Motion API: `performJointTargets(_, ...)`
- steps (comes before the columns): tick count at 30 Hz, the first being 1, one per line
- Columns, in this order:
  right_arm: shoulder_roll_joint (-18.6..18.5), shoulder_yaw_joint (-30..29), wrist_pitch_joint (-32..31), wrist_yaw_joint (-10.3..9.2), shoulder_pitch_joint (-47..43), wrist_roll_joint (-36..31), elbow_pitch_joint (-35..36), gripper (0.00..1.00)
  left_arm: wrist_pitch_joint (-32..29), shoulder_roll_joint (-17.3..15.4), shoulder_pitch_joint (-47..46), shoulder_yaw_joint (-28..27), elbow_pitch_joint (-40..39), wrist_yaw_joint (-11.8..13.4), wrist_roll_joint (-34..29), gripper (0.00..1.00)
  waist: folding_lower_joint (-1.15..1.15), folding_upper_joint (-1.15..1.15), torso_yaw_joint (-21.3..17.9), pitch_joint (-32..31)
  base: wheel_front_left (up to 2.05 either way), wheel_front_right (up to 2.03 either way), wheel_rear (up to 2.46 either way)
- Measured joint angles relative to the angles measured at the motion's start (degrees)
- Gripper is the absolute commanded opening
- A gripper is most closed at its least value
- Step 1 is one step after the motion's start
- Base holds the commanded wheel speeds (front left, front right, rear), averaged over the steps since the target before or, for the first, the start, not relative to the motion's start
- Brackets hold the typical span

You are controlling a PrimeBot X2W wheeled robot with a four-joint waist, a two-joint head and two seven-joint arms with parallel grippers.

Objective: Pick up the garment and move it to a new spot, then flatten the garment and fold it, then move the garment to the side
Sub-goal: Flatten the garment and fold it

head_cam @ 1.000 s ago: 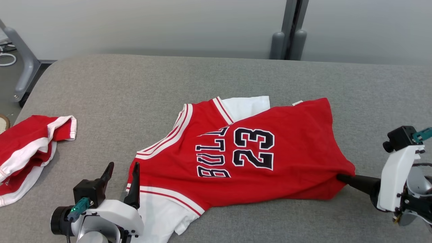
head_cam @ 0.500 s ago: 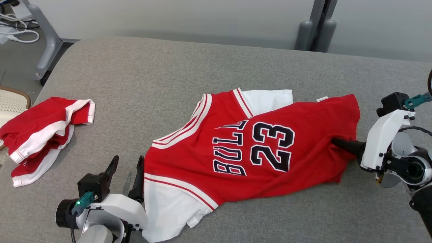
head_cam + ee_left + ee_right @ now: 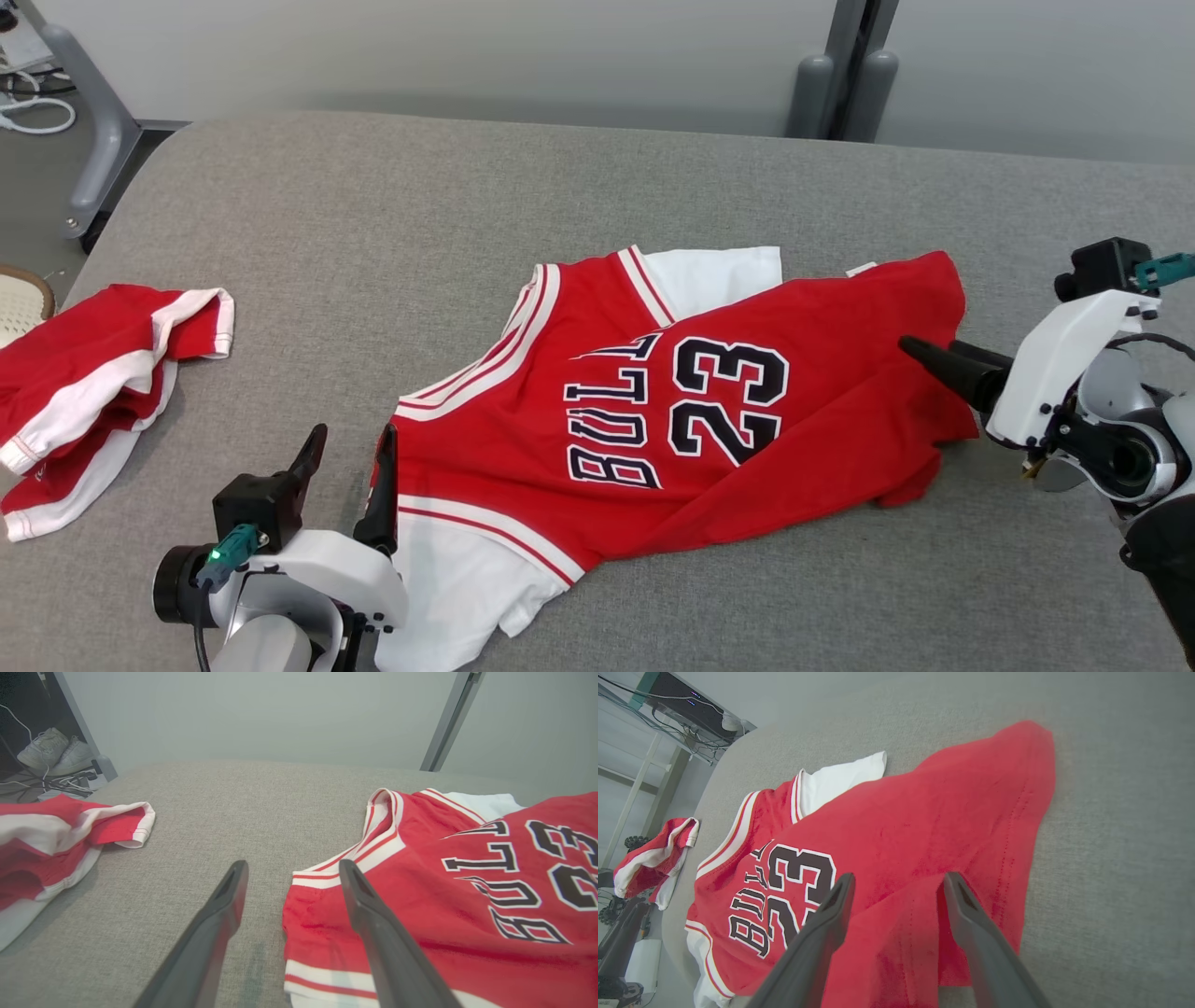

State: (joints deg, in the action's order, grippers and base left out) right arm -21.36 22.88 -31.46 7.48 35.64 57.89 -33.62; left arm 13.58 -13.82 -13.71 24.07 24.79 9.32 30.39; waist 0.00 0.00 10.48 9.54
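- The right gripper [image 3: 927, 350] is seen spread wide over the hem of the red jersey [image 3: 747, 439]; nothing is pinched.
- The left gripper [image 3: 353, 431] is held spread, empty, beside the red jersey.

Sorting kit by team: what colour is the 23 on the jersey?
Black 23, outlined white, on the red jersey; head view shows it best.

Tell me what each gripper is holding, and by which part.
Nothing is held. The right gripper stands open over the jersey's bottom edge; the left gripper is open near its sleeve.
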Motion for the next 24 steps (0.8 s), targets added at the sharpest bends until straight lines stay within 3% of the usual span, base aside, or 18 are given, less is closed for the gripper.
performJointTargets(9,-4.0,0.0,14.4,0.0,-3.9,0.1,5.7,1.0,0.0,-0.9,0.5,0.1,-0.3,0.3,0.2,1.0,0.0,0.0,-2.9,-2.4,0.0,0.0,0.0)
performJointTargets(16,-4.8,-0.3,26.7,0.0,-10.4,-1.5,10.1,1.0,-0.3,-1.6,1.9,-0.1,-1.4,0.9,0.5,1.0,0.0,0.0,-5.7,-4.0,0.0,0.0,0.0)
performJointTargets(24,-1.7,-3.3,42.5,0.0,-19.2,-7.7,12.4,1.0,0.0,-2.1,3.9,-0.8,-2.6,1.9,1.4,1.0,0.0,0.0,-8.1,-6.5,0.0,0.0,0.0)
